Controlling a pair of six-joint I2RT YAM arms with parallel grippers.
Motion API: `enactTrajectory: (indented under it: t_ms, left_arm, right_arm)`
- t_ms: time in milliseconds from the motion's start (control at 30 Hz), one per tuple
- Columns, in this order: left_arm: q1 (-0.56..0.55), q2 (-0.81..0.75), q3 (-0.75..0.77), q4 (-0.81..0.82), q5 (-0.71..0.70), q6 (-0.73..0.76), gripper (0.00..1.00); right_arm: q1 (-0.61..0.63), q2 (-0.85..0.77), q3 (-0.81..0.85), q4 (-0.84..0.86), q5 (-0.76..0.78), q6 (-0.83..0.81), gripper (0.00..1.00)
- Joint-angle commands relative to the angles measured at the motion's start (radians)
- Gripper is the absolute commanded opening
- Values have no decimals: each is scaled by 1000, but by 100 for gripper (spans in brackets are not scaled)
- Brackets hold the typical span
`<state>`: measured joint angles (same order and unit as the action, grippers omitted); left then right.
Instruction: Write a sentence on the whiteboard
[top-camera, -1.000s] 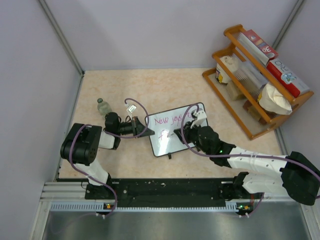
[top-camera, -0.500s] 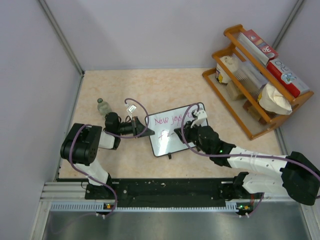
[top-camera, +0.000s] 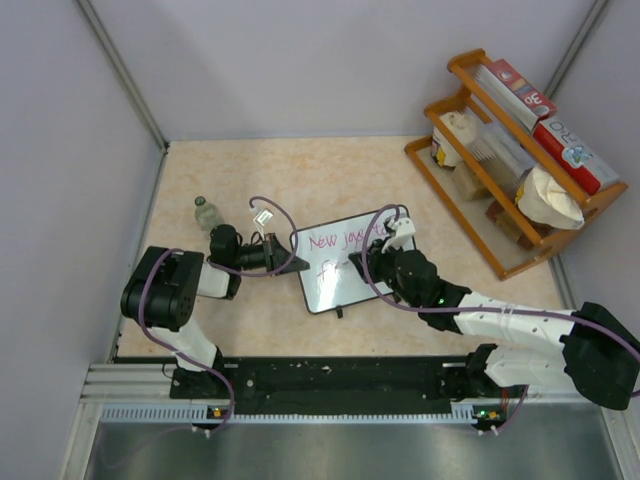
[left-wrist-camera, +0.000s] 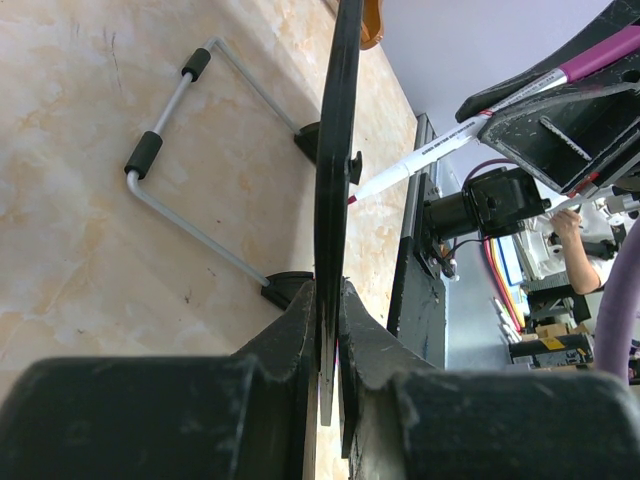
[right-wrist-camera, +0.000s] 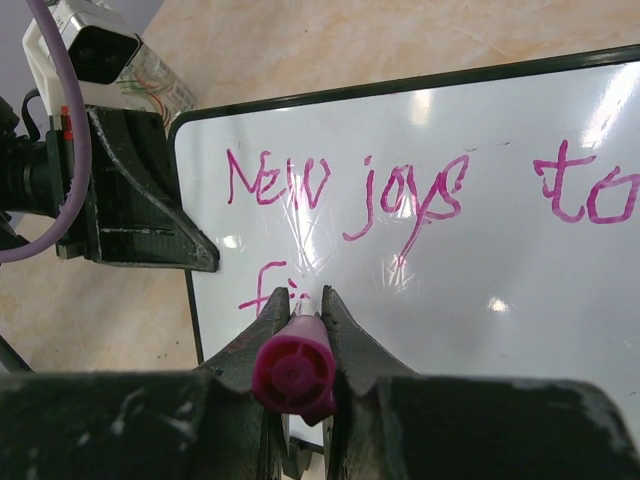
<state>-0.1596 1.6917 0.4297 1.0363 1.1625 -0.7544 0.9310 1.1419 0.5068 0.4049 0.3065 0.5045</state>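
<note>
The whiteboard (top-camera: 332, 285) stands tilted on the table, its black edge (left-wrist-camera: 335, 150) pinched from the left by my left gripper (left-wrist-camera: 330, 300), which is shut on the frame (top-camera: 284, 252). The sentence (right-wrist-camera: 400, 185) is pink handwriting reading "New joys to", with "fi" (right-wrist-camera: 262, 290) begun on a second line. My right gripper (right-wrist-camera: 298, 305) is shut on a pink marker (right-wrist-camera: 293, 375). It holds the marker's tip against the board just right of the "fi". The white barrel of the marker (left-wrist-camera: 430, 155) also shows in the left wrist view.
A wooden rack (top-camera: 470, 205) with boxes and packets stands at the back right. A small bottle (top-camera: 207, 212) sits left of the board, behind my left arm. The board's wire stand (left-wrist-camera: 190, 220) rests on the table behind it.
My right gripper with the marker has shifted very slightly along the second line. The left gripper and the board have not moved.
</note>
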Motion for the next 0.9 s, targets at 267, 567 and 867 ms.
enactTrajectory:
  t_ms: [267,567,867]
  left_arm:
    - [3,-1,-3,27,11,-6,0]
    - [3,-1,-3,30,11,-6,0]
    - [3,0,-3,30,11,-8,0]
  right_arm:
    - [-17,-22,16,-15,78,-18,0]
    - [-18,-45,-7,-37,51,-12,0]
    - [-18,-42,-30,-44,3,-3,0]
